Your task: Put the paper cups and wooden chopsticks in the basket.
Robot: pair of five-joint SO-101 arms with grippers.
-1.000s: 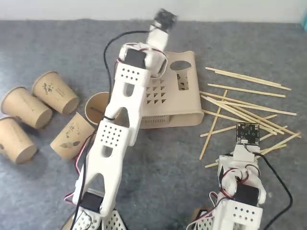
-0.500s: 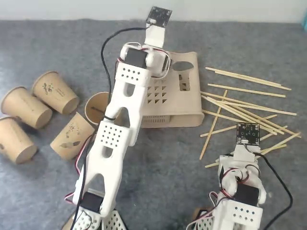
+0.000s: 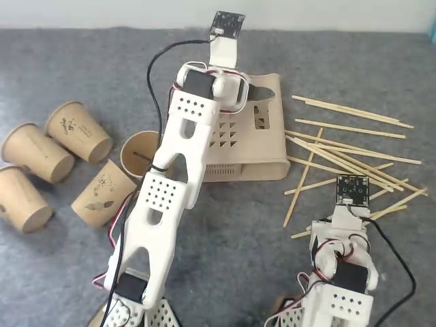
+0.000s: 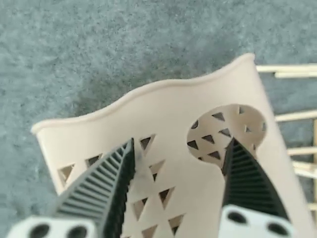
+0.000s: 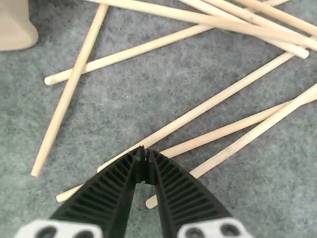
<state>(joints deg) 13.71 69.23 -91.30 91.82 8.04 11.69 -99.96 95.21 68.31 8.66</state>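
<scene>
Left end effector wide, empty over basket; right end effector closed, empty; half-hidden paper cup, apparently upright.

Four brown paper cups with dark printed drawings lie on their sides in a loose cluster at the left, mouths turned towards the left; a fifth cup, partly hidden, shows its open mouth just beside the beige plastic basket; the basket has triangular cut-outs and an oval handle hole in its wall; many pale wooden chopsticks lie scattered and crossing to its right, some near its corner.
</scene>
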